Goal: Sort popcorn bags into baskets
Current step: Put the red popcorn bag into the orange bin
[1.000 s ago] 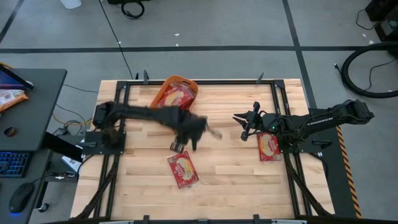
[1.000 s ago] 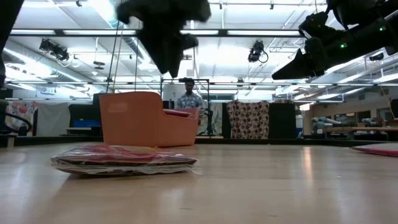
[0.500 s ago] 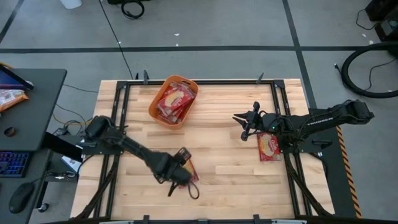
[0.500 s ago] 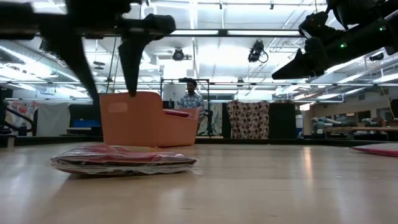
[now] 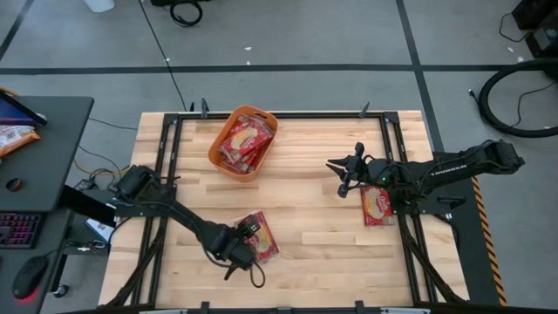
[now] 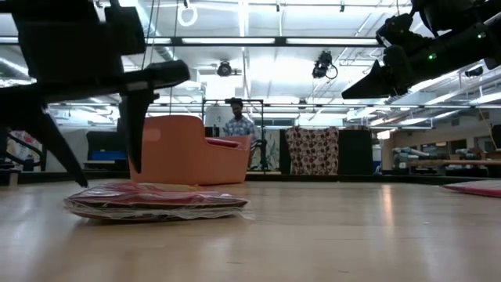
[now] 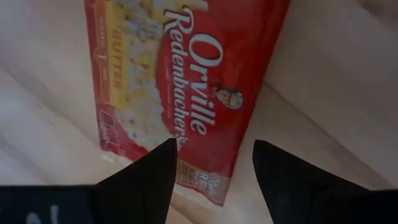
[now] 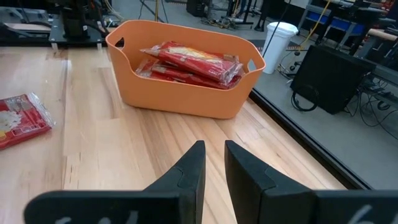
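A red popcorn bag lies flat on the wooden table near its front edge; it also shows in the low view and the left wrist view. My left gripper is open and points down over the bag's near-left end, its fingers just above it; I cannot tell whether they touch it. A second bag lies flat at the right, under my right arm. My right gripper hangs above the table, its fingers nearly together and empty. The orange basket at the far side holds several bags.
A black metal frame runs around the table's edges. Bare wood lies between the basket and the two loose bags. A person stands in the room far behind the basket. A desk with a keyboard stands left of the table.
My left gripper has swung from the middle of the table, in front of the basket, toward the near edge and has come down over the loose bag. The bag has stayed where it was.
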Controlling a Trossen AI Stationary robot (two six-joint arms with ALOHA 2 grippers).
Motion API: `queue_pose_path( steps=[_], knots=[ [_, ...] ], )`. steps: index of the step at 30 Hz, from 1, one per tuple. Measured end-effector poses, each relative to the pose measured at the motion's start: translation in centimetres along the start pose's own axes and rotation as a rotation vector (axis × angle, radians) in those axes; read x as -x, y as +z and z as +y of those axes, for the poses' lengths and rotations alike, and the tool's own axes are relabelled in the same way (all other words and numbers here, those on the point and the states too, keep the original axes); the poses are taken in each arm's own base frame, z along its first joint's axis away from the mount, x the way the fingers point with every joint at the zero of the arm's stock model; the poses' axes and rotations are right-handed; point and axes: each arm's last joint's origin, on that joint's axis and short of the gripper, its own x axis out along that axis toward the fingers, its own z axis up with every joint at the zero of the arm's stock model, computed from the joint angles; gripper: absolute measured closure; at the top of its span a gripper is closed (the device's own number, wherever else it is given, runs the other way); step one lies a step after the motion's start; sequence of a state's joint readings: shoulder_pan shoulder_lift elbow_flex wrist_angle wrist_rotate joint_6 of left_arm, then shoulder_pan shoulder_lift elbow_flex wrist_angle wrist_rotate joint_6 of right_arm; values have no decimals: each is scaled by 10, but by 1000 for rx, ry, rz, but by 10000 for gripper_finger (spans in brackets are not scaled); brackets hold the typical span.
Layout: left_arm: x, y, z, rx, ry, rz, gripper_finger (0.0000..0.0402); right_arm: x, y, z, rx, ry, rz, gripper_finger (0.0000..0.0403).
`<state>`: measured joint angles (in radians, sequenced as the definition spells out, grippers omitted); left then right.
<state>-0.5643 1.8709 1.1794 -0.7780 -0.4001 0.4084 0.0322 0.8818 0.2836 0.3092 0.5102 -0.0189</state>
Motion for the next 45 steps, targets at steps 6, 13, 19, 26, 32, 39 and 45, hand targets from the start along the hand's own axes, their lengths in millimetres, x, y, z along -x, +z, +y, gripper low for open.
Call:
queue_pose_path(
  steps=[6,13,19,26,32,39,45],
  knots=[
    [-13,-5,-3,11,17,-9,190,0,0,0,0,0,0,338],
    [-17,-8,-4,16,10,-4,289,0,0,0,0,1,0,338],
    [-6,-8,24,108,-16,27,384,0,0,0,0,0,-1,338],
    [31,-19,118,453,70,-7,379,0,0,0,0,1,0,338],
    [66,-68,199,917,196,18,380,0,0,0,1,8,0,338],
    [52,-162,232,1429,76,277,381,0,0,0,0,9,0,338],
    [12,-219,225,1685,-168,433,380,0,0,0,0,9,0,338]
  ],
)
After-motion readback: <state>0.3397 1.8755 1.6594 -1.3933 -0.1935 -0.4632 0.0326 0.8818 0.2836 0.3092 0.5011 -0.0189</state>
